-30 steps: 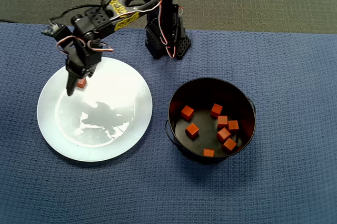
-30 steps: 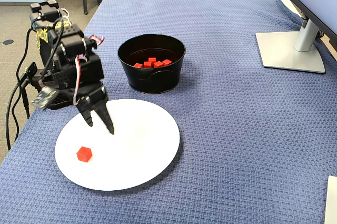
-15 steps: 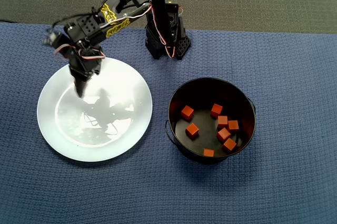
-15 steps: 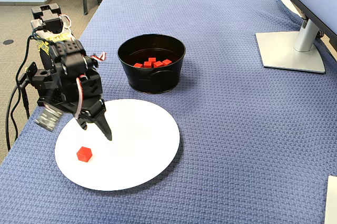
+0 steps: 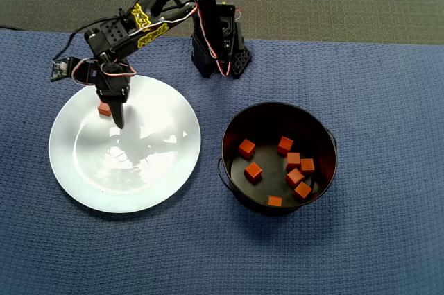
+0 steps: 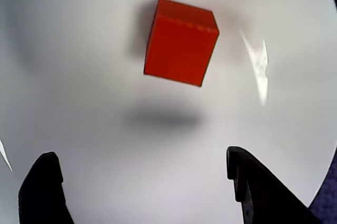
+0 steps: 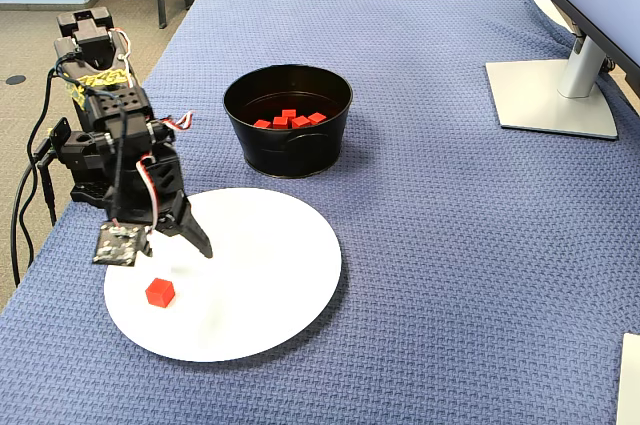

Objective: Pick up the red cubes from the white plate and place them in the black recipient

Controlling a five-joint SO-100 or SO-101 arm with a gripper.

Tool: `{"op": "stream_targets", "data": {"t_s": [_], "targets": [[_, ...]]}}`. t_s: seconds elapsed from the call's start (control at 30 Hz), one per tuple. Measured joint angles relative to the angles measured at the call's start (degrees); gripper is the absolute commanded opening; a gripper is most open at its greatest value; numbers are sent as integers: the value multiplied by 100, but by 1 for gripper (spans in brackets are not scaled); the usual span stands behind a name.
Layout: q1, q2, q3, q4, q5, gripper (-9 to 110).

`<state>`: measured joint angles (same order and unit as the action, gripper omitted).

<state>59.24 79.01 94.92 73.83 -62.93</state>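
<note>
Looking at your tool [image 6: 142, 182] in the wrist view, you can see its two black fingertips [image 6: 45, 190] spread wide apart at the bottom, with nothing between them. It holds nothing. One red cube [image 6: 180, 42] sits on the white plate [image 6: 79, 103] ahead of the tips, not touching them. The cube is turned a little, so one corner points down toward the tool; it has no long side.

From above, your tool [image 5: 116, 116] points down over the upper left part of the white plate [image 5: 149, 184], and the red cube [image 5: 104, 109] lies just beside it, near the plate's rim. In the fixed view the cube [image 7: 160, 292] lies at the left of the plate [image 7: 260, 295], below the tool [image 7: 190, 237].

Your bench [image 5: 388, 239] is covered with a blue woven cloth. The black pot [image 5: 232, 170] stands to the right of the plate, close but not touching. Eight red cubes [image 5: 277, 164] lie inside it. A grey monitor stand [image 7: 555, 95] rests on the far right of the cloth in the fixed view, and brown floor shows beyond the bench.
</note>
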Motion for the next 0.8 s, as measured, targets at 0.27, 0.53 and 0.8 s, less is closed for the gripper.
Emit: {"op": "stream_targets", "data": {"t_s": [0.27,0.53,0.8], "targets": [[457,-149,299,-554,-422,31],[554,-334,316,-1125,-158,29],[598,-492,264,-1310,35,18]]}}
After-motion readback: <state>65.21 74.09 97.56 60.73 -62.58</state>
